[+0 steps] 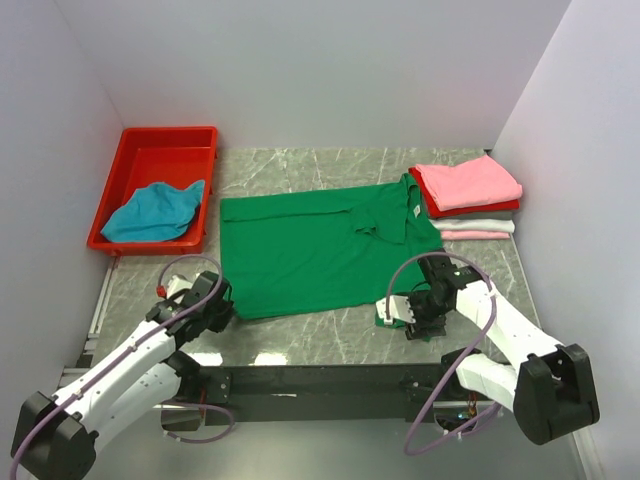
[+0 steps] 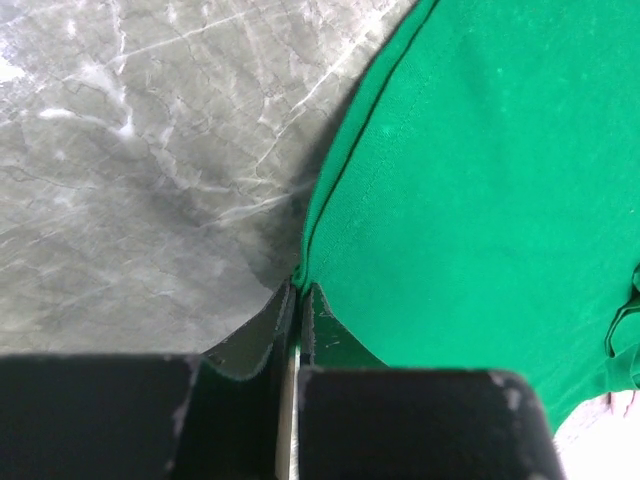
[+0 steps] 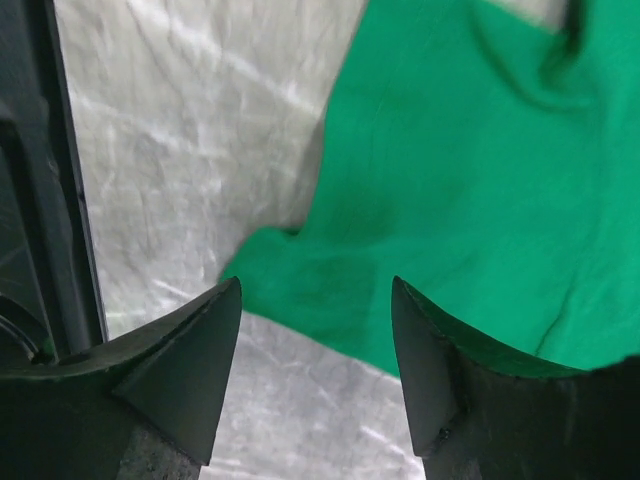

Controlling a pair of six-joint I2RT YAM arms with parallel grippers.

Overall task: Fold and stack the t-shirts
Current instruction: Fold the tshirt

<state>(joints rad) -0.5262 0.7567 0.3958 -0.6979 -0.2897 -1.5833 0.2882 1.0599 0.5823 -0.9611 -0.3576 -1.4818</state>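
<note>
My left pincer [image 2: 300, 295] is clamped on the green shirt [image 1: 310, 255], near left corner; my right pincer [image 3: 316, 290] is open over its near right corner.

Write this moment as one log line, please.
left tool: shut on green shirt corner | right tool: open over shirt edge | shirt: spread flat

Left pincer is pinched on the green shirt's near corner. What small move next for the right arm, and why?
Probably close the right pincer on the green shirt at its other near corner: its jaws stand open over that corner, while the left pincer is shut on its own corner. Both corners likely need holding before a fold.
</note>
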